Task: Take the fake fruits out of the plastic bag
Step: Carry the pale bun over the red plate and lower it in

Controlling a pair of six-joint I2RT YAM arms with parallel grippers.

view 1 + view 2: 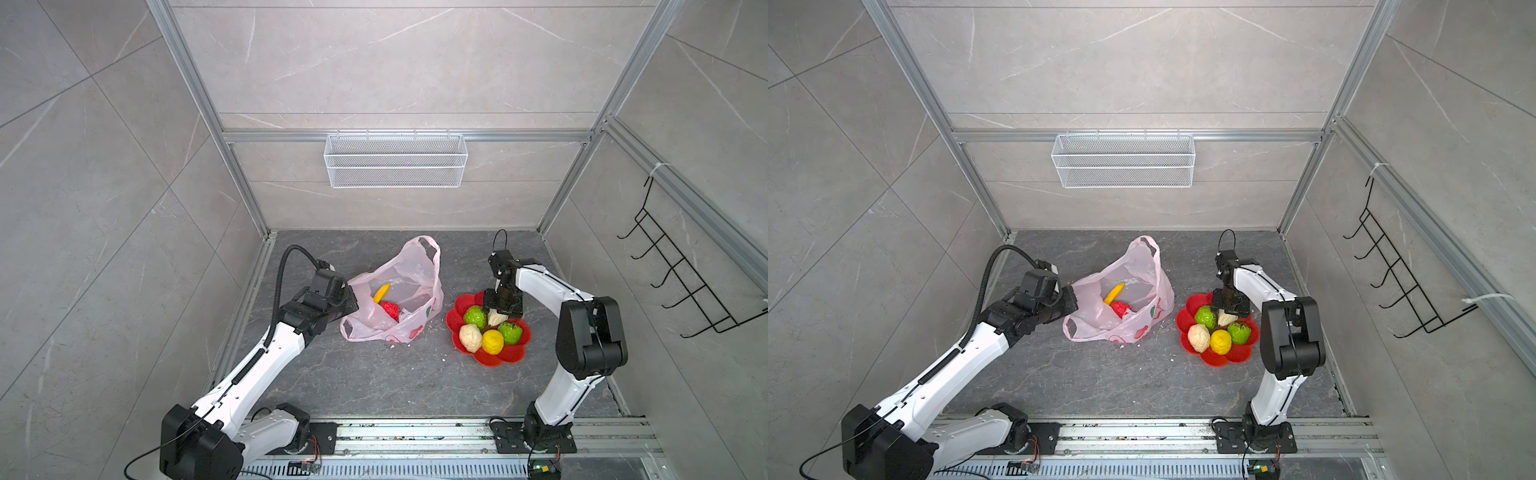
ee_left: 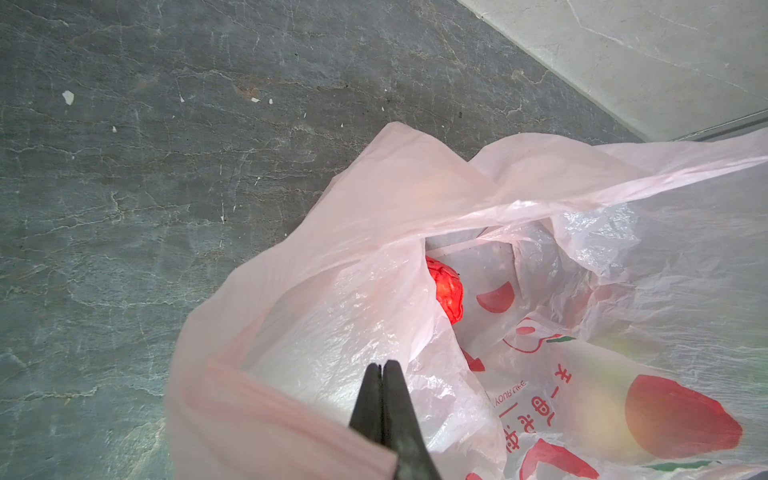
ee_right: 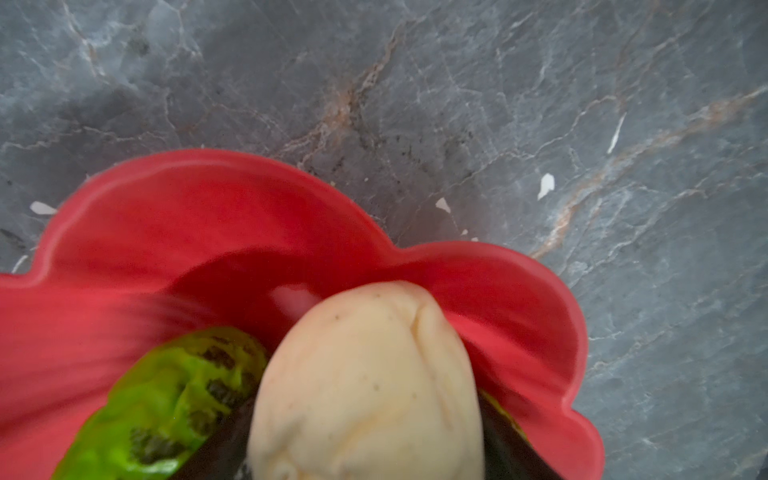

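Red fruit (image 2: 446, 291) half behind plastic bag (image 2: 374, 199) fold, cream fruit (image 3: 365, 386) cropped, green fruit (image 3: 166, 407) blurred

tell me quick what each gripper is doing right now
left gripper: closed, pinching the plastic bag rim
right gripper: around the cream fruit; grip cannot be told

In both top views the plastic bag (image 1: 415, 270) lies on the counter (image 1: 374, 382) left of centre, and the dish (image 1: 513, 355) sits to its right, apart from it. Inside the bag, the banana (image 1: 382, 292) lies just behind a lumpy ball (image 1: 390, 309). Five fake fruits (image 1: 492, 340) crowd the dish; one at the back sits between the fingers of the right gripper (image 1: 497, 313). The left gripper (image 2: 380, 368) holds the bag's left rim. A wire basket (image 1: 395, 162) hangs on the back wall, a hook rack (image 1: 681, 266) on the right wall.
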